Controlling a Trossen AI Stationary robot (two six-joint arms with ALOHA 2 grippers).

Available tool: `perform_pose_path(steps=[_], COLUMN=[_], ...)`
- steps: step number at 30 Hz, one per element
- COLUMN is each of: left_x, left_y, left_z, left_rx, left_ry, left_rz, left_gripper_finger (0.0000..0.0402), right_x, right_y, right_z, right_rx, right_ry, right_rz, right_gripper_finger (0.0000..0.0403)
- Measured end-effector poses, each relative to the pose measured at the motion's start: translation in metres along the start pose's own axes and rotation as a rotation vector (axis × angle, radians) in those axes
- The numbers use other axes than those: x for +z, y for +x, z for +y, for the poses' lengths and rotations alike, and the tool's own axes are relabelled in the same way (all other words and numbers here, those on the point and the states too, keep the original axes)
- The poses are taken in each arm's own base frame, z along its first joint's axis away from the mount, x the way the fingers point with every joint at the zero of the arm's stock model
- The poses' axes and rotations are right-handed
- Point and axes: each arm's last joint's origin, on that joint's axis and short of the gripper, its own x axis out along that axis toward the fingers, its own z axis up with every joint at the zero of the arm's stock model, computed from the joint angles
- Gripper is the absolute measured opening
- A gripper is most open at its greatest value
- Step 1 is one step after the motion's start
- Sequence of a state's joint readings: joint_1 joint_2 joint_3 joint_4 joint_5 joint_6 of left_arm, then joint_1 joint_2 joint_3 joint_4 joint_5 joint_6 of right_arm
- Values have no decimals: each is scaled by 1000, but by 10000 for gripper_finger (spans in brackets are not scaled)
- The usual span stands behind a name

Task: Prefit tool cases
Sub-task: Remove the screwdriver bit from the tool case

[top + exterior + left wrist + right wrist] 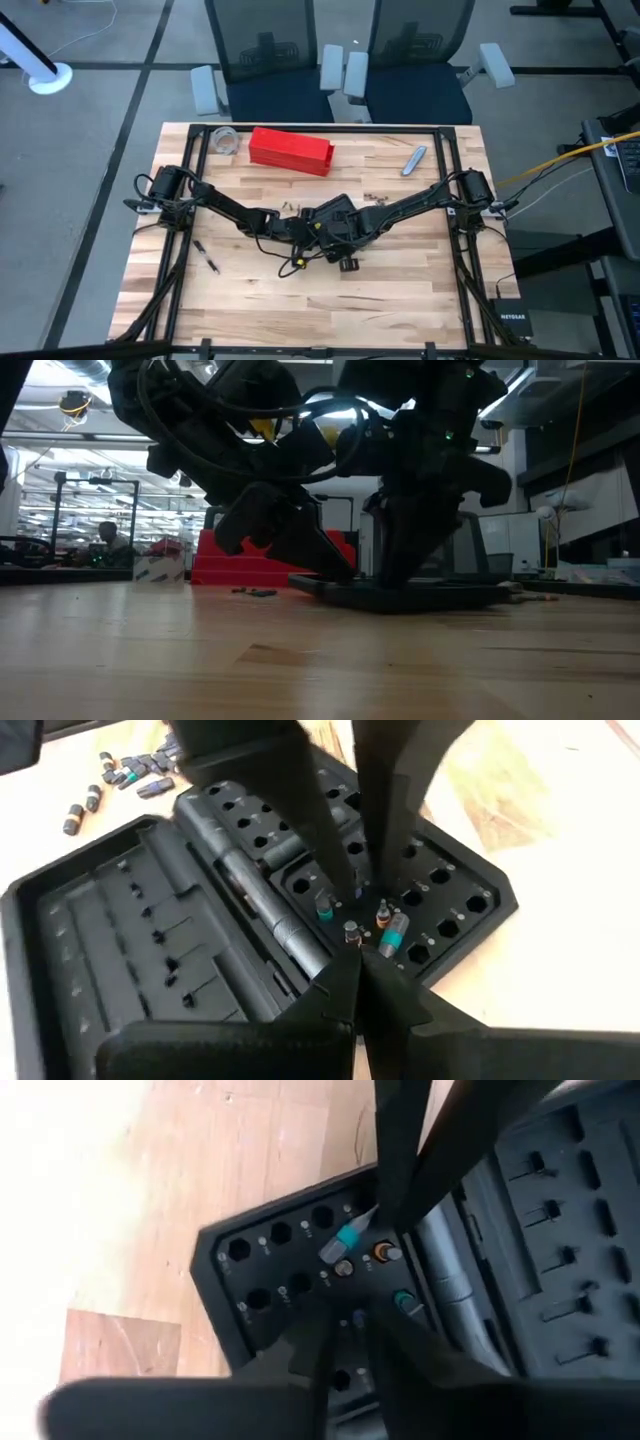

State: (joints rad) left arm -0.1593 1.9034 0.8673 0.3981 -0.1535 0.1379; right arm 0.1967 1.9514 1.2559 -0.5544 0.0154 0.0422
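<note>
You are in the middle of seating bits into the open black case (340,225), which lies flat at the table's centre with both halves spread.

Nearest the case, your right gripper (345,1325) stands over the socket half. Its fingers are narrowed around a small bit (357,1320), though it is hard to tell whether they truly grip it.

Your left gripper (358,965) hangs over the same half, clenched on the tip of a teal-banded bit (392,933) that lies tilted over the sockets.

I judge the next move needs a straight, gentle push down into the empty socket without knocking the seated neighbours.

Farther from the case, loose bits (375,197) wait on the wood. Beyond them sits the red box (290,149).
</note>
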Motion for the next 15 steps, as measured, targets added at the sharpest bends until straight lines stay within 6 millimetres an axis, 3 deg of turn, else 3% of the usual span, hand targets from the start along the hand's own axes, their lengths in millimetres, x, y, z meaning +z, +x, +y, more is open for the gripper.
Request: perform_pose_path(steps=[3,9,15], left_x=[0,0,-1], left_y=[0,-1,-1], left_z=[0,-2,-2], left_rx=[0,0,9], left_ry=[0,9,5], left_rz=[-1,19,32], left_gripper_finger=[0,0,0], right_x=[1,5,11], right_y=[-2,-15,-38], right_z=[0,-3,-20], right_rx=[1,13,30], right_ry=[4,66,168], right_rz=[15,17,-62], right_gripper_finger=[11,3,1])
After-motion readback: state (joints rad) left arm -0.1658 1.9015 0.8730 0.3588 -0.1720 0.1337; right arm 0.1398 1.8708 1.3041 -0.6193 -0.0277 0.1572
